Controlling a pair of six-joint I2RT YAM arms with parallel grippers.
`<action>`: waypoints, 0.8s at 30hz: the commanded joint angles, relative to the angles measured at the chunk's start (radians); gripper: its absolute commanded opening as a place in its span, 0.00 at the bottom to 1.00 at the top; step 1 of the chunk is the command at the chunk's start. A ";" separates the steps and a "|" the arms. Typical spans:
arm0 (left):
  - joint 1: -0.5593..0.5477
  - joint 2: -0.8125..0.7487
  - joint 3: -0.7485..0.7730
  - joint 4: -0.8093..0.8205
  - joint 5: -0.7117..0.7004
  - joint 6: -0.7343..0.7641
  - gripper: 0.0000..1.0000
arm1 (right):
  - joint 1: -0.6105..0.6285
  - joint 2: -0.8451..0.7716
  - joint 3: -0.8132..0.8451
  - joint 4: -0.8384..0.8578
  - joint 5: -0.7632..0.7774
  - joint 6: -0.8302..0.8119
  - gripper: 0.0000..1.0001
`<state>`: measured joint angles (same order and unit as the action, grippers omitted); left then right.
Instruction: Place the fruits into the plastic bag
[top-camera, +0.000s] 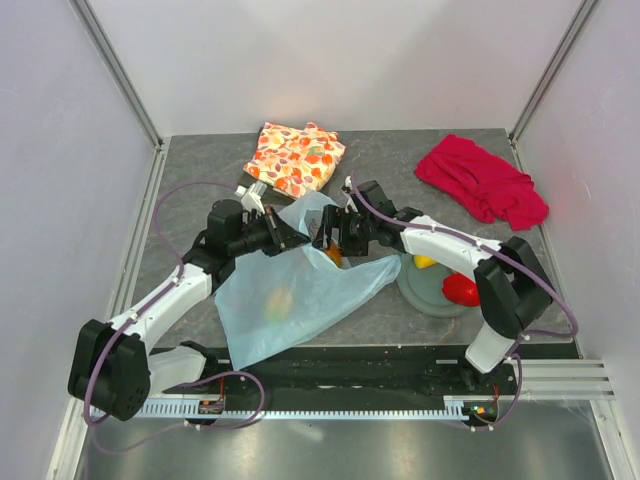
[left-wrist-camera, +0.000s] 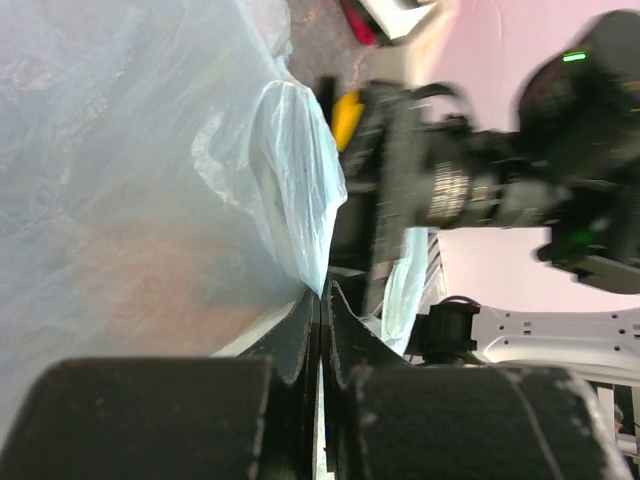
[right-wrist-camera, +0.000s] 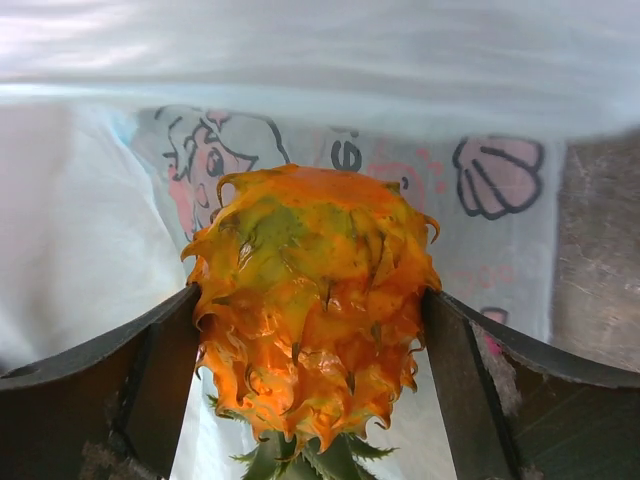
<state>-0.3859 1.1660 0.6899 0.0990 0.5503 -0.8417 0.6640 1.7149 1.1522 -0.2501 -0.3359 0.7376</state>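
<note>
Left fingers (left-wrist-camera: 308, 345): shut tight, with a fold of the bag's (top-camera: 300, 290) edge pinched between them and lifted off the worktop (top-camera: 400, 160).
Right fingers (right-wrist-camera: 455, 390): spread wide and pressed against both sides of the pineapple (right-wrist-camera: 315, 320), whose leaves are turned toward the wrist.
Pineapple: held at the raised mouth of the bag, just beside the left fingers; pale film is seen behind and above it.
Bag: spread on the worktop between the arms.
Yellow fruit (top-camera: 278, 303): seen through the film, inside the bag.
Plate (top-camera: 420, 295): set just right of the bag, with a mango (top-camera: 424, 262) and a pepper (top-camera: 460, 290) on it.
Cloths: floral cloth (top-camera: 295, 158) and red cloth (top-camera: 482, 180) are laid at the far side.
</note>
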 joint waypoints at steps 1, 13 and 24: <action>0.008 -0.015 -0.026 -0.013 -0.032 0.006 0.02 | -0.010 -0.096 -0.006 -0.037 0.040 -0.046 0.96; 0.012 0.009 -0.032 -0.061 -0.046 0.015 0.02 | -0.075 -0.347 -0.081 -0.112 0.185 -0.073 0.98; 0.013 0.000 -0.030 -0.124 -0.066 0.055 0.02 | -0.130 -0.331 -0.037 -0.275 0.235 -0.053 0.97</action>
<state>-0.3809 1.1793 0.6643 0.0132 0.5175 -0.8360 0.5495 1.3788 1.0698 -0.3939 -0.1555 0.6765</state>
